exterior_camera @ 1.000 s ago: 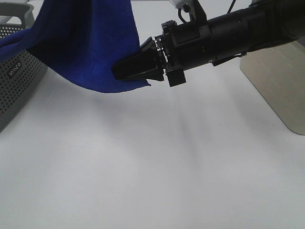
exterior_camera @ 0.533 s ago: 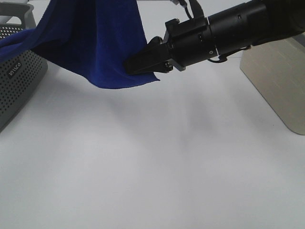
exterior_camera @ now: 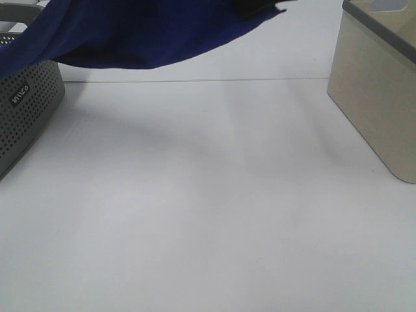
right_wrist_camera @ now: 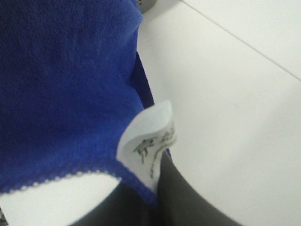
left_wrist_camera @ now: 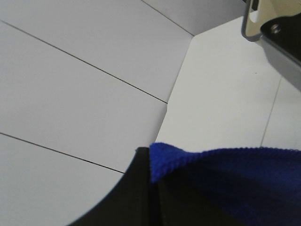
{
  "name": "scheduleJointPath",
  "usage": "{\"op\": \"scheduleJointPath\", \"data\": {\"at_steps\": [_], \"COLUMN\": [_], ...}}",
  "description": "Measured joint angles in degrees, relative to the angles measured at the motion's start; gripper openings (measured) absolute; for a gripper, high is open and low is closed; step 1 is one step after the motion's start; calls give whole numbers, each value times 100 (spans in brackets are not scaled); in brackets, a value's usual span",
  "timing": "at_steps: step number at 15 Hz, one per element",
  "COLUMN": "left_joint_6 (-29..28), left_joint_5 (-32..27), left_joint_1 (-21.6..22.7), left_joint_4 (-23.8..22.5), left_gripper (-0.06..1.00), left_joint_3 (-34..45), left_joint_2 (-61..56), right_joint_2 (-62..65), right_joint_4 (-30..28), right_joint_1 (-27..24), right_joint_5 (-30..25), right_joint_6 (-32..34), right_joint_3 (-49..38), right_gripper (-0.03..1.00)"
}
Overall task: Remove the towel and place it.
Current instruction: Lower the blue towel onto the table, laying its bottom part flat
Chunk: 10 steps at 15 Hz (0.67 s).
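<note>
White table (exterior_camera: 208,208) wide beneath raised towel (exterior_camera: 143,32) edge; left pincer (left_wrist_camera: 151,165), right pincer (right_wrist_camera: 151,192) clamp corners.

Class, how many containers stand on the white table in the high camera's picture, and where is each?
2. A grey perforated basket at the left edge, partly hidden by the blue towel; a beige bin at the right edge. Others may lie outside the frame.
</note>
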State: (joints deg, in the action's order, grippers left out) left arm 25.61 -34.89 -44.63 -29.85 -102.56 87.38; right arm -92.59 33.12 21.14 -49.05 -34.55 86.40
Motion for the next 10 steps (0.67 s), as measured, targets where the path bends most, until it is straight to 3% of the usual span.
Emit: {"op": "scheduleJointPath", "data": {"at_steps": [4,6,10], "left_joint_6": [-928,-1272,-1725], "left_joint_5": [911,1318,2487], "left_joint_1": [647,825,1203], "left_joint_4": [0,17,46], "left_gripper": [0,0,0], "left_joint_3": [0,0,0], "left_joint_2": [86,178,395], "right_joint_2": [40,46,46], "right_joint_4": [-1427,-1896,-2670], "right_joint_1": [0,0,0], "right_joint_5": [-579,-481,258], "right_joint_6": [1192,1444,1816], "right_joint_3": [1415,1851,2355], "right_gripper": [2,2,2]}}
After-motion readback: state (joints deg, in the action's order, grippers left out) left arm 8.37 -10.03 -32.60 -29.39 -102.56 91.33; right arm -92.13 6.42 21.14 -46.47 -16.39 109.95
